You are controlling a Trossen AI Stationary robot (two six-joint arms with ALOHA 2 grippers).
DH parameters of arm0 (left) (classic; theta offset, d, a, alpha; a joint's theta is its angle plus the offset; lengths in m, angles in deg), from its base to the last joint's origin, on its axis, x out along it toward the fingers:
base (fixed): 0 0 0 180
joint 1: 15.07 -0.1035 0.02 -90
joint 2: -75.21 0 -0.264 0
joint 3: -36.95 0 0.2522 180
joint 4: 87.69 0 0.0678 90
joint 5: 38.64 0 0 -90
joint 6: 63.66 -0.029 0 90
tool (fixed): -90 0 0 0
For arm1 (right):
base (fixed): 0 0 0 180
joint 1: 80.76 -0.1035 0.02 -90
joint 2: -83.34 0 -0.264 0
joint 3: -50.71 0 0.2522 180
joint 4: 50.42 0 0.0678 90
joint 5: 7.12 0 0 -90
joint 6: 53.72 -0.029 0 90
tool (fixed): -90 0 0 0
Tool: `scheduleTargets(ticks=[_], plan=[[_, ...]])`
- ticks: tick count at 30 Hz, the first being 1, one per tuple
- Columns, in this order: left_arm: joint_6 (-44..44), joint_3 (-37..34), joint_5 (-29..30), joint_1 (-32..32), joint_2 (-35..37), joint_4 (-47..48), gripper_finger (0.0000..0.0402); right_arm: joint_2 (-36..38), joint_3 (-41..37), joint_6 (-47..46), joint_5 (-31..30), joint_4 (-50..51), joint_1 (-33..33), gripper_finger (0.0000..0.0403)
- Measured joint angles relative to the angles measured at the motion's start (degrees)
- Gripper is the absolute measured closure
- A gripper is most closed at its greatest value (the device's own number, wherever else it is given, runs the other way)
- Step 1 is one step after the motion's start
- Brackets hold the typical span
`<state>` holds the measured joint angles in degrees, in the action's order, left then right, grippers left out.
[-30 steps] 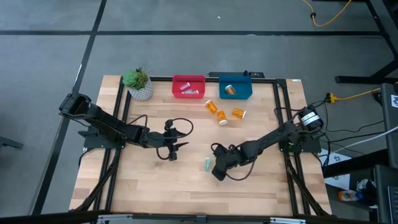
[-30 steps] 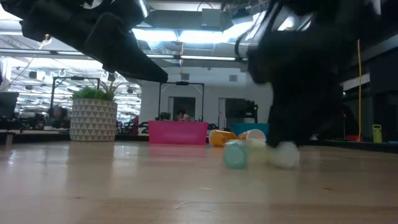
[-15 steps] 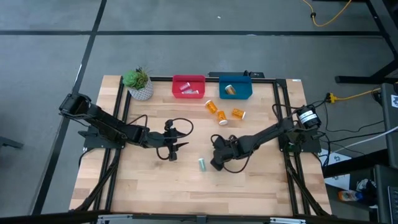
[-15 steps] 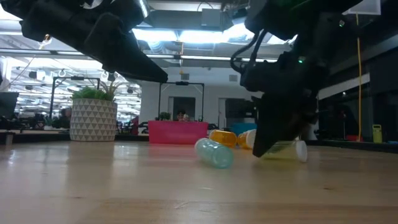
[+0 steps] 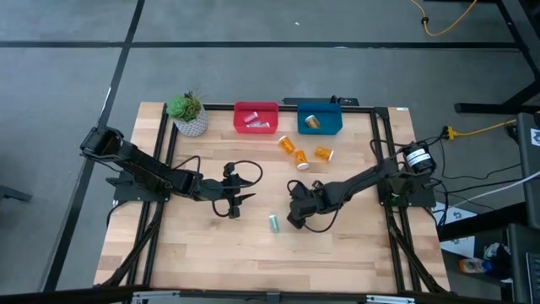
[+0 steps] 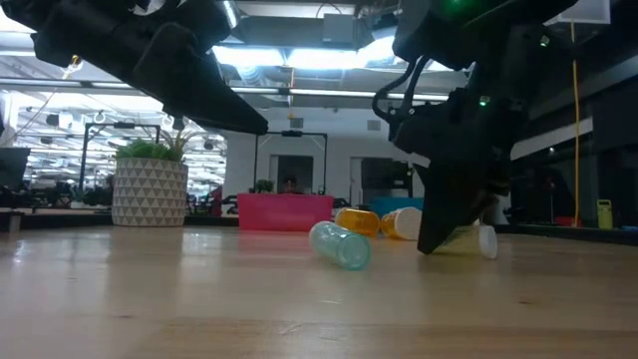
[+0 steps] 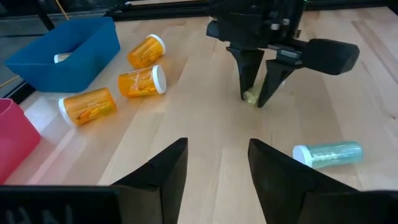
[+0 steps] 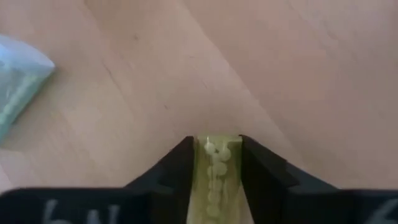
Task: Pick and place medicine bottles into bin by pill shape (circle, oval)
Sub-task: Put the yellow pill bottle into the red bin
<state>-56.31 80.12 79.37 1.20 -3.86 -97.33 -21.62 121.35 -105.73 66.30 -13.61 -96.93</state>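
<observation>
A yellow-green vial (image 8: 214,167) lies on the wood at mid-table, with my right gripper (image 5: 294,218) shut on it. A teal vial (image 5: 274,222) lies on its side just left of that gripper, touching nothing. Three orange bottles (image 5: 301,160) with white caps lie on their sides in front of the red bin (image 5: 256,116) and the blue bin (image 5: 319,118), both at the far edge. My left gripper (image 7: 217,168) hovers open left of centre, nothing between its fingers. My right gripper pinches the yellow-green vial by its two long sides (image 8: 206,163) between its two fingers (image 7: 247,74). The fingers come from above, slanting down. The vial lies on the table, and its white-capped end (image 6: 485,241) sticks out past the fingers.
A potted plant (image 5: 187,114) stands at the far left corner. Each bin holds a bottle or two. Black frame rails (image 5: 381,143) run along the table's sides. Bare wood stretches along the near edge.
My right gripper has gone a little toward the far edge, from beside the teal vial onto the yellow-green one. The teal vial has rolled a short way toward the table's left and lies apart from the gripper now.
</observation>
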Motion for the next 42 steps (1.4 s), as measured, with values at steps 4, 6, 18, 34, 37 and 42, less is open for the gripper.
scheduleTargets(ticks=[4, 6, 18, 34, 37, 42], plan=[[0.09, 0.0, 0.0, 0.0, 0.0, 0.35, 0.0239, 1.39, 1.54, 3.57, -2.89, 0.62, 2.31, 0.0308], [0.11, 0.0, 0.0, 0.0, 0.0, 0.35, 0.0239, 1.85, 4.12, 7.57, -4.56, -0.28, 3.68, 0.0308], [0.22, 0.0, 0.0, -0.02, 0.0, 0.41, 0.0239, 1.94, 18.26, 39.14, -10.46, -10.41, 21.48, 0.0299], [0.15, 0.0, 0.0, -0.02, 0.0, 0.28, 0.0239, -10.94, 22.21, 37.5, 11.96, -35.29, 42.25, 0.0281], [0.15, 0.0, 0.0, -0.02, 0.0, 0.27, 0.0239, -11.56, 23.6, 37.51, 13.55, -35.22, 43.2, 0.0253], [1.13, 0.0, 0.0, 0.0, 0.0, 0.0, 0.0239, -11.57, 25.45, 35.27, 14.94, -33.99, 43.5, 0.0205]])
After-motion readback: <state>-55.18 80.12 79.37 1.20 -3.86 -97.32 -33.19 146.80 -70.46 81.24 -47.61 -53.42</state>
